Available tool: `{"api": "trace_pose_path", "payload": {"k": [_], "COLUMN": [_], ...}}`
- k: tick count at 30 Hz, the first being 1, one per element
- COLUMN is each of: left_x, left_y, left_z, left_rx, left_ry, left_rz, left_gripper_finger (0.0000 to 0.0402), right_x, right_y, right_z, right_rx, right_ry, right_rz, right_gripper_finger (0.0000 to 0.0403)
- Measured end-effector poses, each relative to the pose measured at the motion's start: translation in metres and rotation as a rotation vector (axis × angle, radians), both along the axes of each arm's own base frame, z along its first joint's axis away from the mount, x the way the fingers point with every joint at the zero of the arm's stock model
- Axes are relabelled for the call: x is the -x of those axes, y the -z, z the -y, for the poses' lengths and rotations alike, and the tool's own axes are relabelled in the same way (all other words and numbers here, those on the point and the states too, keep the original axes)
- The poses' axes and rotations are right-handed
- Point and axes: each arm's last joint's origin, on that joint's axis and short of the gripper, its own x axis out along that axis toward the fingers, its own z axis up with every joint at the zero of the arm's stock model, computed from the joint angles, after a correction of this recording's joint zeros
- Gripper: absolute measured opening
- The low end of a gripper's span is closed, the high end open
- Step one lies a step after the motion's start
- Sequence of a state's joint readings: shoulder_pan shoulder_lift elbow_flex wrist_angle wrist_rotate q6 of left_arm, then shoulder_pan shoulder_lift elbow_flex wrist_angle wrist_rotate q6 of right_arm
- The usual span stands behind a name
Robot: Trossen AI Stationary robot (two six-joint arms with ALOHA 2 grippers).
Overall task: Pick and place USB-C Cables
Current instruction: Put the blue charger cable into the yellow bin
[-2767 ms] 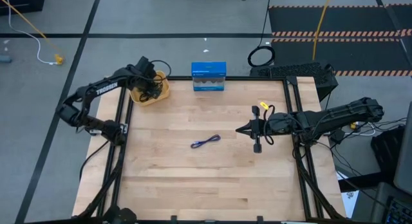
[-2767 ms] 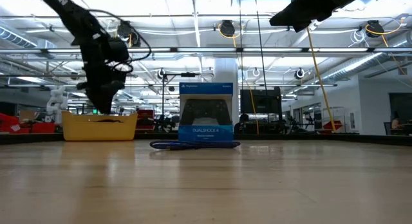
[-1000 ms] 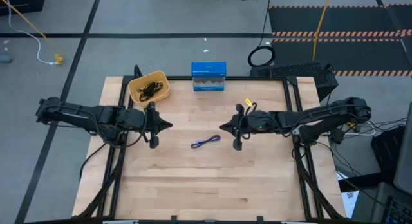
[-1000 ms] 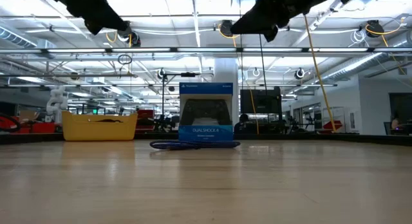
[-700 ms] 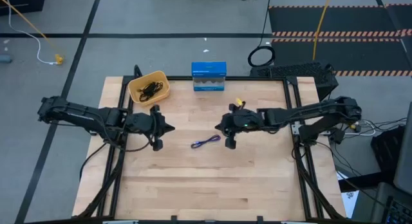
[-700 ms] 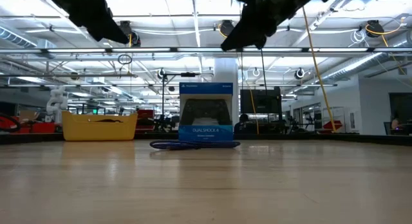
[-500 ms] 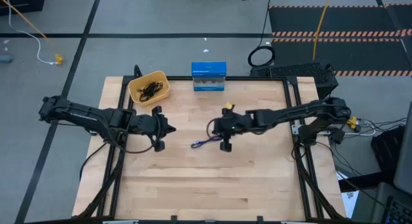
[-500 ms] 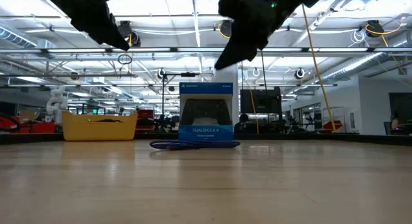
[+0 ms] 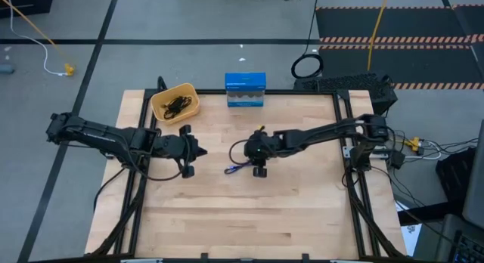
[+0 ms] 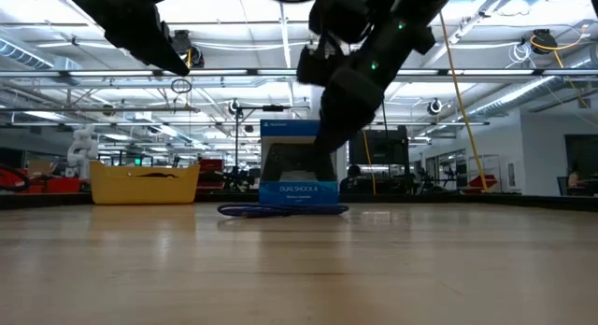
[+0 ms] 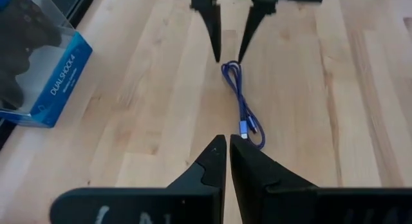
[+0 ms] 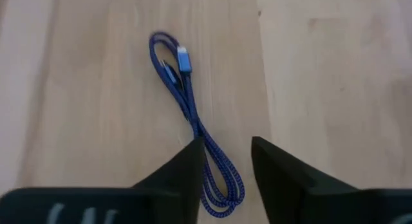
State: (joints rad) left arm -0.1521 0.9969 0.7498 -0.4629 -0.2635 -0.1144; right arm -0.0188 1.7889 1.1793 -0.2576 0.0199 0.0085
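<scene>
Two fingers of the right hand (image 12: 222,163) parted narrowly, straddling the looped end of the purple-blue USB-C cable (image 12: 190,121), not closed on it. Hand low over the middle of the wooden surface (image 9: 242,210), seen also from above (image 9: 246,156). Cable lying flat, folded into a slim braided hank, long axis running between the two hands, silver plug end toward the left hand (image 11: 228,150), loop end at the right. Left hand pressed shut, empty, hovering just short of that plug end. Farther off: yellow bin (image 9: 175,103) with dark cables (image 9: 177,105) inside, blue DualShock box (image 9: 245,90) at the far edge.
</scene>
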Motion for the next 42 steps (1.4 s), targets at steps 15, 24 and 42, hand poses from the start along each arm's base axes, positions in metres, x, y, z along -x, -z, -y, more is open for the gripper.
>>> {"api": "trace_pose_path", "payload": {"k": [15, 24, 42], "left_x": [-0.001, -0.001, -0.002], "left_y": [-0.001, -0.002, -0.002], "left_z": [-0.001, -0.001, -0.001], "left_rx": [-0.003, -0.003, -0.007], "left_ry": [-0.003, -0.003, 0.001], "left_rz": [0.019, 0.02, 0.029], "left_gripper_finger": [0.0026, 0.0026, 0.0026], "right_x": [-0.018, -0.019, -0.018], "right_y": [0.048, 0.057, 0.057], "right_z": [-0.001, -0.001, 0.001], "right_rx": [-0.023, 0.008, 0.024], "right_ry": [-0.103, -0.154, -0.167], "right_rz": [-0.031, -0.052, -0.058], "right_gripper_finger": [0.0209, 0.017, 0.0058]}}
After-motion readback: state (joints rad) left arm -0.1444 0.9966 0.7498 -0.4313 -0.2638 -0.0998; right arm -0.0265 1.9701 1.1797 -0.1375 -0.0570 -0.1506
